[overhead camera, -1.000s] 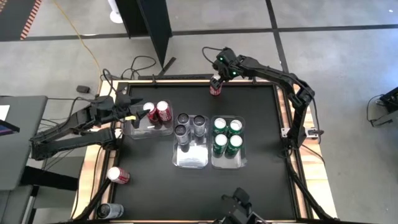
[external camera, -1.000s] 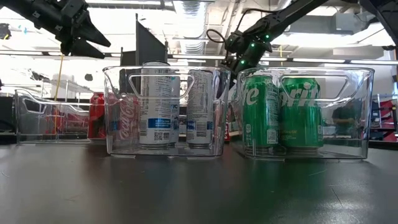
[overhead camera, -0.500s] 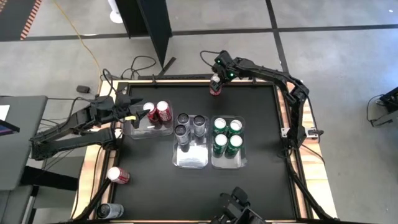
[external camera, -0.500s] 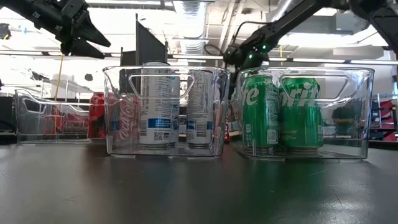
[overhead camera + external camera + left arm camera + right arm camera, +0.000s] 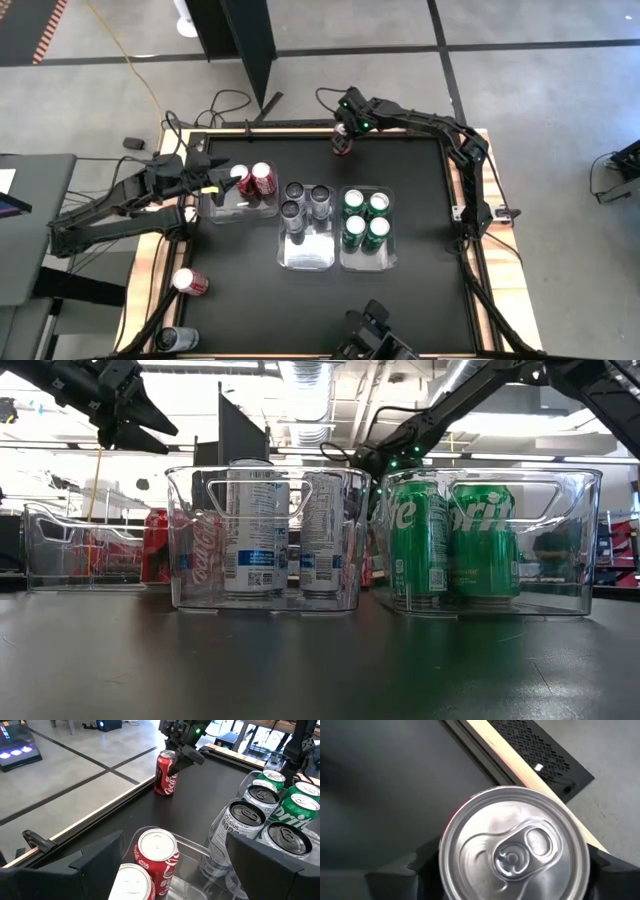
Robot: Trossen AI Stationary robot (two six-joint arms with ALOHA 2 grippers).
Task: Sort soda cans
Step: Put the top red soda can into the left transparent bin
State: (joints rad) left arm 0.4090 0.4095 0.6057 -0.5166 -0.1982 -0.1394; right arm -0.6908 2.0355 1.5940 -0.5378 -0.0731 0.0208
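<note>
standing upright, top up, red can (image 5: 166,772) between right claw (image 5: 181,757) fingers; grip unclear

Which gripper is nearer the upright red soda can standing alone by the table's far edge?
The right. The right gripper is directly over that red soda can, fingers either side of it. The left gripper hangs across the table, over the clear plastic bin holding two red cans.

two red cans (image 5: 252,180), three silver cans (image 5: 303,199) and four green cans (image 5: 364,218) stand binned; three lie loose.
</note>
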